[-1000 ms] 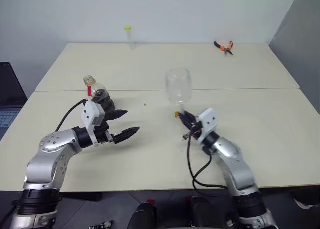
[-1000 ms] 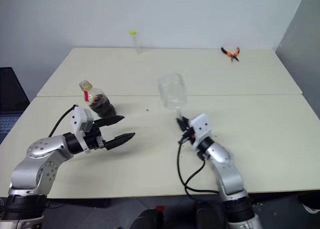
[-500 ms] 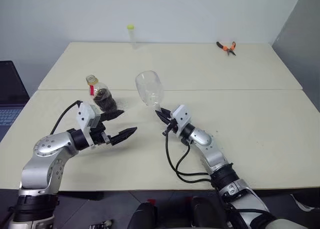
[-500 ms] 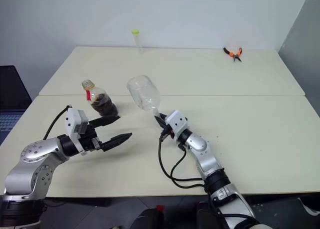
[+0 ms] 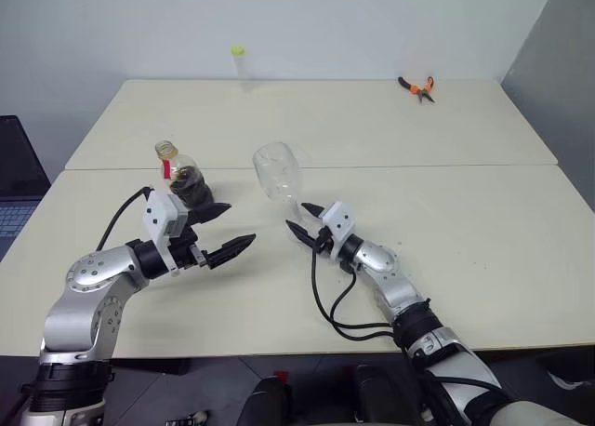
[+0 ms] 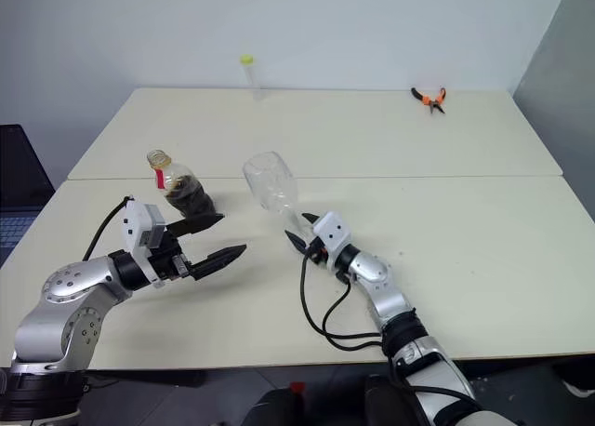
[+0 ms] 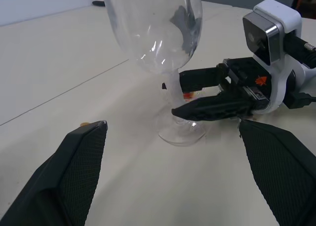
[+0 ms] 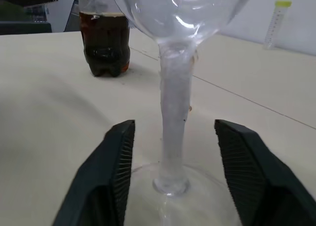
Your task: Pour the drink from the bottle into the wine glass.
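- Pale walls back a wide cream bench (image 5: 446, 128), two tops butted together with a seam running across the middle.
- Left arm hovers low over the near top, its left gripper (image 5: 226, 229) spread wide and holding nothing, black fingers aimed across towards the middle.
- Right arm reaches in from the near edge; the right gripper (image 5: 300, 220) sits at the glass's base, its fingers (image 8: 112, 171) parted either side of the stem and clear of it. A released stance, not a grasp.
- Clear stemmed wine glass with a rounded bowl (image 5: 278, 175) stands on its round foot just in front of the seam, near the centre, and it looks empty.
- Small squat clear plastic bottle with a red neck band (image 5: 182, 179) stands upright just beside the left gripper, to the glass's left and apart from it.
- Dark brown drink (image 8: 105, 42) fills only the lower part of that bottle.
- Progress, by my read: glass placed, pouring not begun. The bottle has yet to be picked up, and opened if its cap is on, which I cannot tell.
- Nothing lies between bottle and glass; the right gripper crowding the stem is the one risk of a knock.
- Far back, well clear: a thin clear tube with a yellow-green cap (image 5: 241, 66) and orange-handled pliers (image 5: 417, 87).
- Dark laptop edge (image 5: 19, 179) sits off the bench's left side.
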You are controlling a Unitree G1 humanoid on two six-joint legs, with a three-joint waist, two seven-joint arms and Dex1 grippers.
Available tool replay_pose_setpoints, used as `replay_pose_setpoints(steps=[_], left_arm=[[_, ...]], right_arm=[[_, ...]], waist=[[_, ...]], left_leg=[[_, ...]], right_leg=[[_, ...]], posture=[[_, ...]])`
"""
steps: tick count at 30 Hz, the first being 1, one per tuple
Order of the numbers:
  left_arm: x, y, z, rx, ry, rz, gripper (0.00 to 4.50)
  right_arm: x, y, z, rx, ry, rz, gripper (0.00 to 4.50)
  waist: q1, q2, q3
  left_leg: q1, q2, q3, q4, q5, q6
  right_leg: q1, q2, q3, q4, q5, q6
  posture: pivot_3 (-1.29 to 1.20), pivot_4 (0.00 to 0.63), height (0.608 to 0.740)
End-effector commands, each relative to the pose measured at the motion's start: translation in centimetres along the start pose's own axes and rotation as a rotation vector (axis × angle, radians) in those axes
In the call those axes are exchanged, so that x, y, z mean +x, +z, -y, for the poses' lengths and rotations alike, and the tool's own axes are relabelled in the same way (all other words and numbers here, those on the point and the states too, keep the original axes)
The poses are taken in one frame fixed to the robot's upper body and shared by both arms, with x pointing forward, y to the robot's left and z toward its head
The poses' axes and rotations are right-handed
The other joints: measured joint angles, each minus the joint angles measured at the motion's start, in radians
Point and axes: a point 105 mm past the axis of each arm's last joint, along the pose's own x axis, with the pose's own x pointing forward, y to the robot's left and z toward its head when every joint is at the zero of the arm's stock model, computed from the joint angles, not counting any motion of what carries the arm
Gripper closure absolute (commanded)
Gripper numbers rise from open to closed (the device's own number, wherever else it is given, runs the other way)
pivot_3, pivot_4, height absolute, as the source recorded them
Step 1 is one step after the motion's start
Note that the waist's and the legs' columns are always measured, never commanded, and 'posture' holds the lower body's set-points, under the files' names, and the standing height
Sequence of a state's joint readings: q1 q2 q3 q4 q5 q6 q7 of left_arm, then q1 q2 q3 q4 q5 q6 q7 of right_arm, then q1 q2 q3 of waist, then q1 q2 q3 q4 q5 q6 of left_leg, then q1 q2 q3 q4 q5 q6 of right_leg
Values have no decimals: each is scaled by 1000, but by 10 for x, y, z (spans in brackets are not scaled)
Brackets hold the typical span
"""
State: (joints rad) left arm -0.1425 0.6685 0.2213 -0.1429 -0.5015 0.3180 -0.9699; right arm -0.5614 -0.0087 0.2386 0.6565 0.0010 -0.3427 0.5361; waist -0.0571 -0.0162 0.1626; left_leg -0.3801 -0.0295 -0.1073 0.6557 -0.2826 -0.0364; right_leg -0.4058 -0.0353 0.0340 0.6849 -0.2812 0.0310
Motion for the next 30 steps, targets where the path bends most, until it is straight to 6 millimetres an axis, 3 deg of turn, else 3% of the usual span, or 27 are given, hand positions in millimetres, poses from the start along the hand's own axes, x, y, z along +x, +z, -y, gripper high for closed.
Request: replay_pose_setpoints(steps=[1,2,3,10,30], left_arm=[[2,4,-1,31,1,18,0],[2,3,-1,33,2,17,0],[2,3,-1,35,3,16,0],[1,1,-4,48,9,13,0],[4,-1,-7,56,-4,12,0]], right_arm=[[-1,6,2,-47,2,18,462],[-3,4,4,-58,-3,6,92],[-4,2,5,-70,-10,-9,42],[-6,-8,20,-112,-92,-109,42],[-12,-8,13,-112,-74,-190,42]], waist=[[0,0,0],[0,0,0],[0,0,0],[0,0,0],[0,0,0]], left_leg=[[0,0,0,0,0,0],[0,0,0,0,0,0],[0,0,0,0,0,0],[0,0,0,0,0,0],[0,0,0,0,0,0]], right_leg=[[0,0,0,0,0,0],[0,0,0,0,0,0],[0,0,0,0,0,0],[0,0,0,0,0,0],[0,0,0,1,0,0]], posture=[[0,150,740],[0,150,740],[0,150,740],[0,150,740],[0,150,740]])
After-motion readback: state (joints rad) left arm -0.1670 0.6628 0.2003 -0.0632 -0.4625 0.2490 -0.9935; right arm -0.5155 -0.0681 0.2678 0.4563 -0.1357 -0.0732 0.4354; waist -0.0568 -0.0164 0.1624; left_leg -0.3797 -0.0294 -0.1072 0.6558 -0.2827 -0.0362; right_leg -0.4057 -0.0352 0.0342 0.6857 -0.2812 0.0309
